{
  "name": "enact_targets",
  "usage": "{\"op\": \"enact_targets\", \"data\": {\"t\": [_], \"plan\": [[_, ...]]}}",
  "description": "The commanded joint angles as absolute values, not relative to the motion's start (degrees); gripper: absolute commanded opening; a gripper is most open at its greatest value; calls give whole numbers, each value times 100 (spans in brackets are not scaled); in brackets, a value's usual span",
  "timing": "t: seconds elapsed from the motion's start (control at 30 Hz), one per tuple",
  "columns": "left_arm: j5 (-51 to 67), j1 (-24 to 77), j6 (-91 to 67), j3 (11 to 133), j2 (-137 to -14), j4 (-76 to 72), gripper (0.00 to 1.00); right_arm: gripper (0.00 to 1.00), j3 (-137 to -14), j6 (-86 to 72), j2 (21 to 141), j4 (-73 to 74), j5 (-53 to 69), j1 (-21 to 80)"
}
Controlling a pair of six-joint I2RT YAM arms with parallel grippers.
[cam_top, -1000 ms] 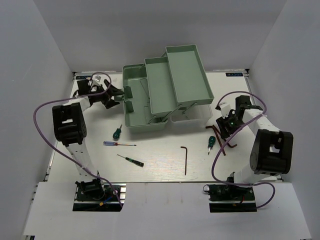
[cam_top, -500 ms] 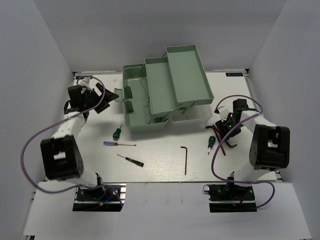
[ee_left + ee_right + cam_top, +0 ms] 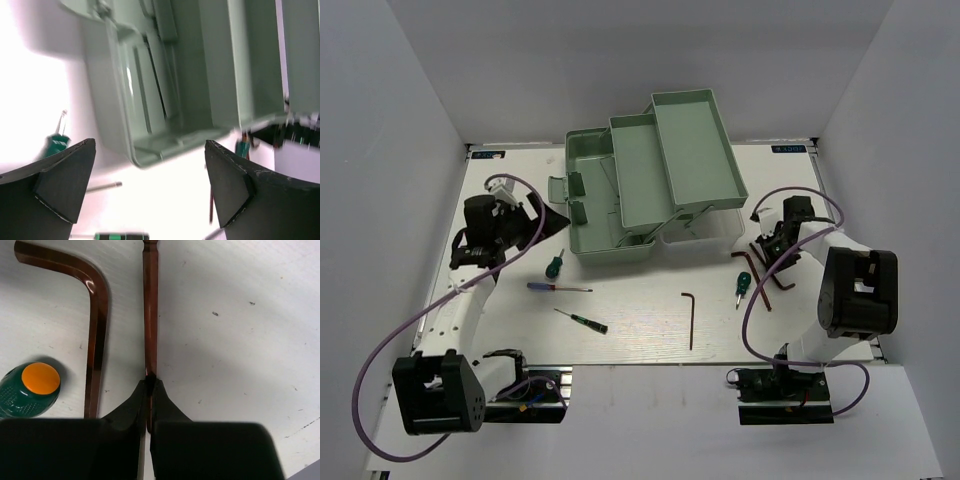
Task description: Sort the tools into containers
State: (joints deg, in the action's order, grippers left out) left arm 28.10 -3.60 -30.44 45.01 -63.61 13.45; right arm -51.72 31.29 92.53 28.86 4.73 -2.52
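At the right edge of the table (image 3: pixel 640 300), the right gripper (image 3: pixel 150 384) pinches a brown key (image 3: pixel 150 315) and should lift slowly.

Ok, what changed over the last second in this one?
The left gripper, open throughout, drew back from the pale green plastic toolbox toward the near-left of the white table as its arm swung out. The right gripper shut on a thin reddish-brown hex key lying on the table. The toolbox, the short green-handled screwdriver beside it and the dark L-shaped hex key stayed put.
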Motion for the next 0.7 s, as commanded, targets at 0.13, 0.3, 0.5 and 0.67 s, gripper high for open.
{"op": "enact_targets", "data": {"t": [0.13, 0.3, 0.5, 0.67], "plan": [[3006, 245, -2276, 4808, -5810, 2320, 100, 0, -5202, 2918, 9177, 3304, 106, -720], [2953, 798, -2215, 4808, -5932, 2216, 100, 0, -5782, 3207, 8184, 4181, 1180, -1274], [2629, 1746, -2023, 4947, -6319, 2398, 100, 0, -6274, 5137, 6849, 5624, 3388, -1477], [1918, 2512, -1758, 5019, -6548, 2882, 100, 0, -7879, 5739, 6829, 7389, 4885, -1302]]}}
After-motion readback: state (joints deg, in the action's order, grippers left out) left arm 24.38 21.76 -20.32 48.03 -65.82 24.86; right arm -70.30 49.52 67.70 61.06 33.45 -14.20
